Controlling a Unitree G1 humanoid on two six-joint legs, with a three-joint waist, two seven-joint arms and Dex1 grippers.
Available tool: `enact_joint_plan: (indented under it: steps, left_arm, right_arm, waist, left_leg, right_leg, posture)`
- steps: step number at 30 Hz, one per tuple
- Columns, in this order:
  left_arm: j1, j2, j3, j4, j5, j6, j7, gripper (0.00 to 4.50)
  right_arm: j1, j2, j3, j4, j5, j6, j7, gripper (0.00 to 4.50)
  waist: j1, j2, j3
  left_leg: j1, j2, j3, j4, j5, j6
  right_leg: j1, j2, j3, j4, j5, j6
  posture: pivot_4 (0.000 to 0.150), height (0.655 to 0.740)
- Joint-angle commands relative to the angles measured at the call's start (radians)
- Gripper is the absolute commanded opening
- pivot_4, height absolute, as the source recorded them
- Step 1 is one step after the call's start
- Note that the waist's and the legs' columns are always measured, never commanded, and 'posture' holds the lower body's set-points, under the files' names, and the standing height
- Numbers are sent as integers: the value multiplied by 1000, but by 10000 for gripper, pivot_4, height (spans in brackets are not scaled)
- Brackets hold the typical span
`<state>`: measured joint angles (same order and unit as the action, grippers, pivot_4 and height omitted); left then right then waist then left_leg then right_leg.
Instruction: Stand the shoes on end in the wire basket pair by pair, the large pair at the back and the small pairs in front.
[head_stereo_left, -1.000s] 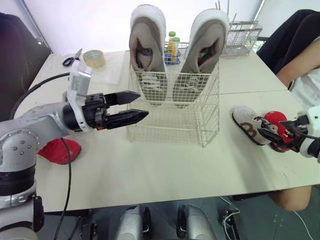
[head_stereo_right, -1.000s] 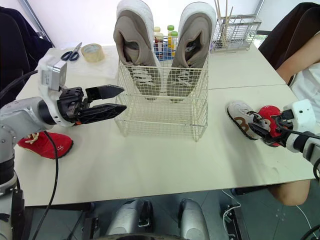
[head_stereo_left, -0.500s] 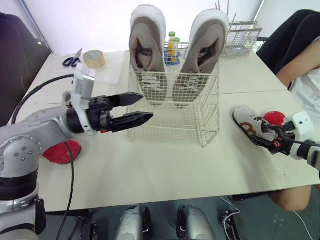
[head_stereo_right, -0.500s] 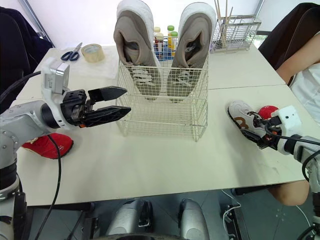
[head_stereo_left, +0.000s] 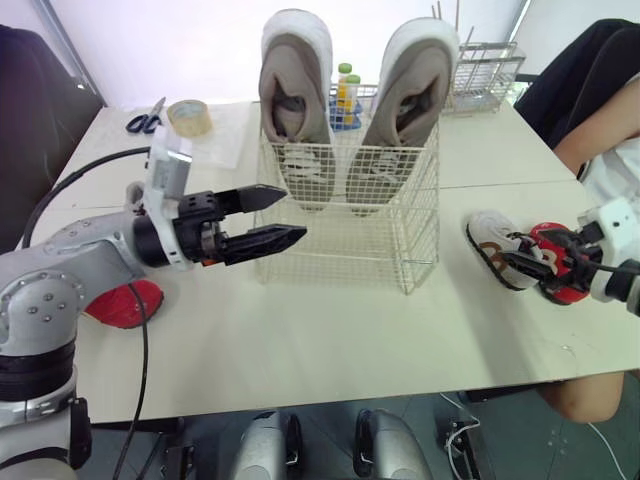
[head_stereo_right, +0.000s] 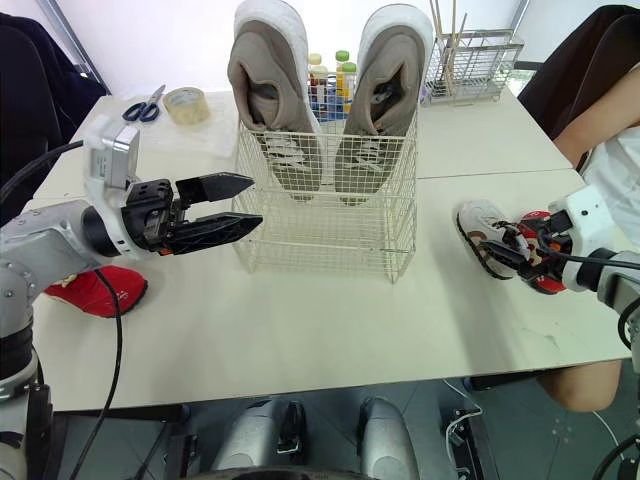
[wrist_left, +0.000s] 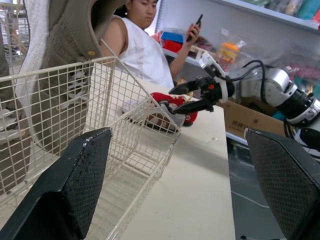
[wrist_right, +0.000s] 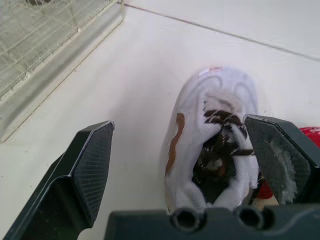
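Straddling the small white-and-brown shoe (wrist_right: 215, 125) on the right side of the desk (head_stereo_left: 300, 340), the right pincer (wrist_right: 177, 125) is spread wide. One finger sits on either side of the shoe and neither presses on it. The shoe rests on its sole, well apart from the wire basket (head_stereo_left: 345, 235), with a small red shoe (head_stereo_left: 552, 245) just beside it on the side away from the basket. The left pincer (head_stereo_left: 295, 211) hangs above the desk with its fingers parted and nothing between them, their tips near the basket's front left corner. At the back of the basket the large taupe pair stands on end, toes down and heels up. The left sneaker (head_stereo_left: 295, 80) and the right sneaker (head_stereo_left: 415, 85) lean a little apart at the top. A second red shoe (head_stereo_left: 125, 300) lies on the desk under the left arm, partly hidden by it. Farther back, scissors (head_stereo_left: 143, 120) and a roll of tape (head_stereo_left: 187, 115) lie toward the far left corner. Bottles (head_stereo_left: 345, 90) stand behind the basket, and a wire rack (head_stereo_left: 485, 70) stands to the far right. A person (head_stereo_left: 600, 120) sits at the desk's right edge.
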<state>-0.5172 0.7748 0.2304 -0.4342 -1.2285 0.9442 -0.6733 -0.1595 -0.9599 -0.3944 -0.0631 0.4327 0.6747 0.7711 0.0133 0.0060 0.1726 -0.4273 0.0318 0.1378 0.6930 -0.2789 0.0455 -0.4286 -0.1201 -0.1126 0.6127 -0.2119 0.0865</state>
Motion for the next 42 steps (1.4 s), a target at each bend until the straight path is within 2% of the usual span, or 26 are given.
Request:
enact_joint_plan:
  steps: [1,18,32,42]
  left_arm:
    - [-30,0,8,-24,7,-27,-3,44107]
    - [-35,9,16,-52,-22,-15,48,44107]
    - [-58,-5,-5,-45,-22,-15,54,44107]
    - [-70,-16,-14,-44,-7,-17,62,44107]
  right_arm:
    - [-13,1,4,16,-26,-14,-21,45000]
    - [-60,32,42,114,-43,6,-44,45000]
    - [-48,-6,-13,86,-35,45,-40,45000]
    - [-43,48,10,100,-5,100,-43,45000]
  waist:
    - [0,0,0]
    - [-2,0,0]
    - [-1,0,0]
    - [-2,0,0]
  left_leg:
    - [0,0,0,0,0,0]
    - [0,0,0,0,0,0]
    - [0,0,0,0,0,0]
    - [0,0,0,0,0,0]
  right_leg:
    - [0,0,0,0,0,0]
    - [0,0,0,0,0,0]
    - [0,0,0,0,0,0]
    - [0,0,0,0,0,1]
  posture:
    - [1500,7400]
    - [1500,7400]
    - [1500,7400]
    - [1500,7400]
